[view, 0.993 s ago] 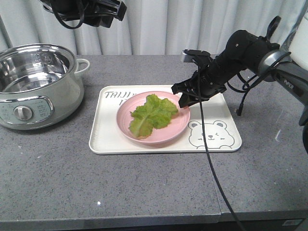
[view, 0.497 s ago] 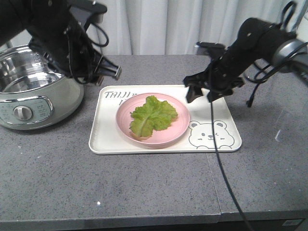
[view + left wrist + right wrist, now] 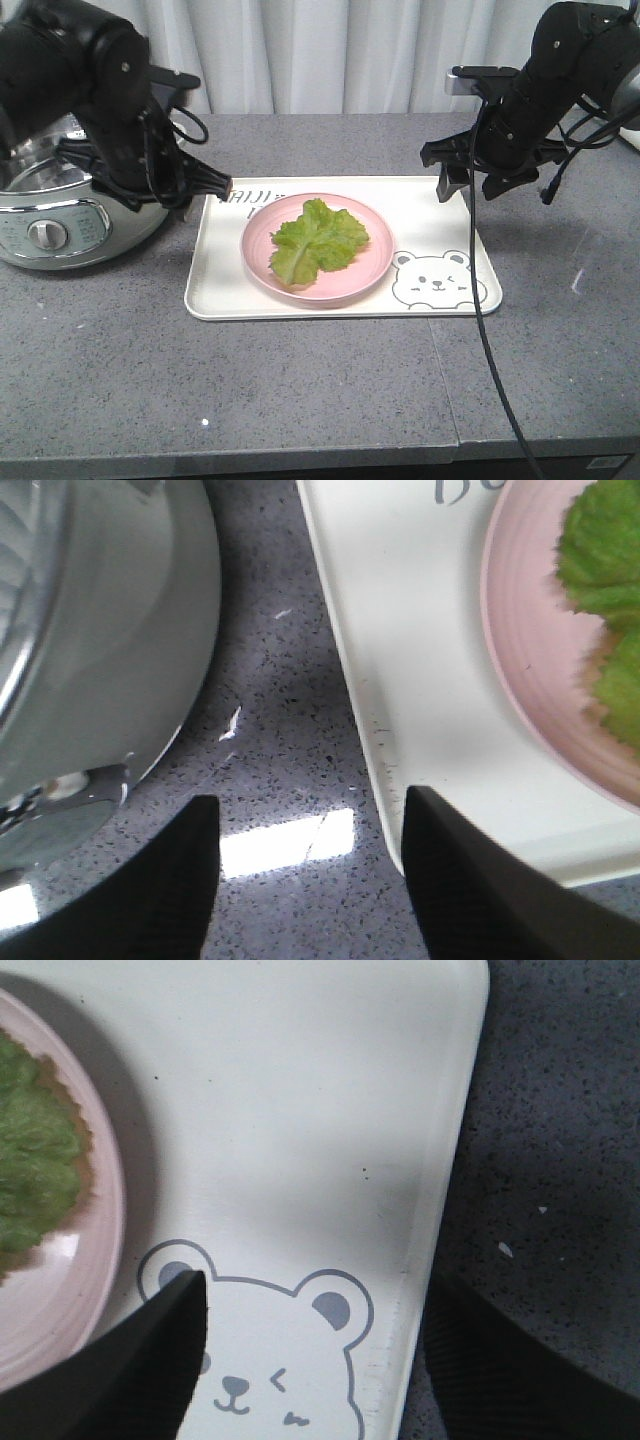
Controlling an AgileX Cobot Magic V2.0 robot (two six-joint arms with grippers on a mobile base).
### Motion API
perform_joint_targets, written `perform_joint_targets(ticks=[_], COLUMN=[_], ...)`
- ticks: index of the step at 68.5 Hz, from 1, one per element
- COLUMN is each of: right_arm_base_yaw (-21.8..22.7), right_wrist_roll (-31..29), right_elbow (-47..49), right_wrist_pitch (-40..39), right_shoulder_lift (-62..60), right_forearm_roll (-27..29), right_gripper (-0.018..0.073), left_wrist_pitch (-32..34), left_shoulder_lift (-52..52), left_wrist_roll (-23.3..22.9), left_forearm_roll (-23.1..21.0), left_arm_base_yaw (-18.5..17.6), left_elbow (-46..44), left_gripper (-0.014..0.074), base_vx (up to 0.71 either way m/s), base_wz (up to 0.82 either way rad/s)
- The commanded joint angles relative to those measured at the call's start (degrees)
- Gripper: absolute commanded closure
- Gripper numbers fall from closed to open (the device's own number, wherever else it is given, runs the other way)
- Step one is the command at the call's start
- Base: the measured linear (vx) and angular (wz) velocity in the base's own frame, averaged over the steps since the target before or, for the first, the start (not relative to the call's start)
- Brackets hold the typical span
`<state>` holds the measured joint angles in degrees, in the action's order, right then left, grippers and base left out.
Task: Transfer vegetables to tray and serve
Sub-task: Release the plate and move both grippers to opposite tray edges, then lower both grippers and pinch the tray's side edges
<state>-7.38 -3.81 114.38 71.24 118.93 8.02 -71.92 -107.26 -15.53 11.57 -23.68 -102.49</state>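
**Vegetables point(image 3: 318, 238) plated on the tray point(image 3: 440, 215), an arm at either end**

Starts at far left with a steel pot point(image 3: 80, 170) on the grey table point(image 3: 300, 390). Finds the left gripper point(image 3: 310, 800) just beside it, fingers spread wide with nothing between them but the tray's left rim: one finger over the table next to the pot, the other over the tray's corner. Neither finger touches.

Moves on to the tray itself, flat on the table, carrying a round pink plate point(image 3: 375, 265) just left of its bear print point(image 3: 435, 280). Places the vegetables on that plate as one heap of crinkly green leaves, inside its rim and well apart from both grippers.

Ends at the right gripper point(image 3: 467, 190), hanging above the tray's far right corner, likewise parted and empty. Shows, through its wrist camera, one finger over the bear print and the other beyond the right rim, over bare table.
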Motion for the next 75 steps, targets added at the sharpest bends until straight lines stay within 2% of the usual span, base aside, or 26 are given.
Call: perform_joint_targets(ticks=[1, 20, 36, 75], right_arm_base_yaw=[0.2, 0.2, 0.2, 1.6], right_wrist_roll=[0.5, 1.0, 1.6, 1.6], right_elbow=[-0.7, -6.2, -6.2, -6.3], right_wrist_pitch=[2.3, 2.3, 2.3, 2.3], right_shoulder_lift=[-3.4, -3.5, -3.0, -2.4], right_forearm_roll=[-1.6, -2.2, -5.3, -5.8], right_gripper=[0.0109, 0.0109, 0.0111, 0.0111], left_wrist_pitch=[0.3, 0.3, 0.3, 0.3], left_shoulder_lift=[1.1, -2.7, -3.5, -6.1], left_wrist_roll=[-0.6, -0.2, -0.2, 0.0], left_forearm_roll=[-1.2, -4.5, -4.4, -5.5], left_arm_base_yaw=[0.0, 0.0, 0.0, 1.3], left_elbow=[-1.0, -1.0, -1.0, -1.0], left_gripper=[0.0209, 0.0209, 0.0209, 0.0209], base_vx=[0.00, 0.00, 0.00, 0.00], base_wz=[0.00, 0.00, 0.00, 0.00])
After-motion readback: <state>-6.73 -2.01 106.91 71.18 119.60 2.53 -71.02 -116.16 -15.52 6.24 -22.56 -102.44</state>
